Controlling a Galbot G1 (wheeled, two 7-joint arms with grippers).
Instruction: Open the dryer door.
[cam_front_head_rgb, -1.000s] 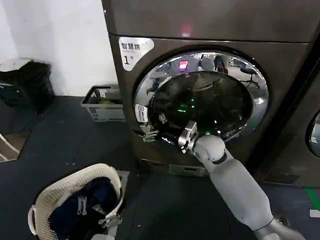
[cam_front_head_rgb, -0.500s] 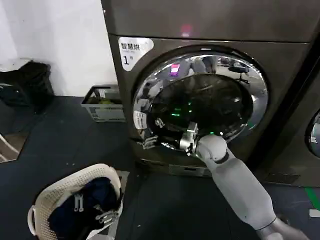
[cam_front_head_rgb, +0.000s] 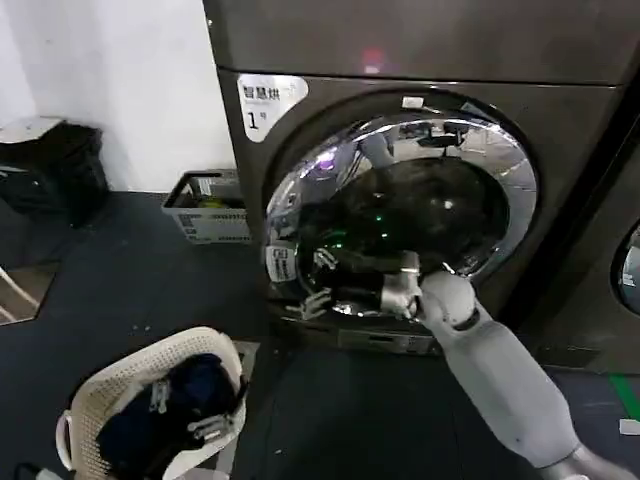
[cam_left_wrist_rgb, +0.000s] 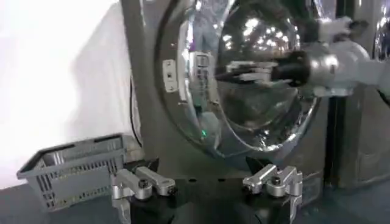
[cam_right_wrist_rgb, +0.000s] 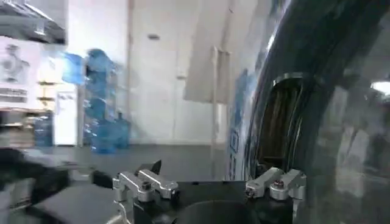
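the dryer door (cam_front_head_rgb: 400, 215) sits on the front of the dryer (cam_front_head_rgb: 560, 130), its left edge swung a bit out. right hand (cam_front_head_rgb: 318, 285) is hooked at that edge, can't tell how wide. left hand (cam_left_wrist_rgb: 207, 182) hangs low in front, spread wide, empty. door looks heavy, rigid, slick chrome, so pull at the rim edge, not the glass.

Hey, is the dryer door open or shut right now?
Partly open. The dryer door has its left edge swung out from the dryer, with the right gripper at that edge.
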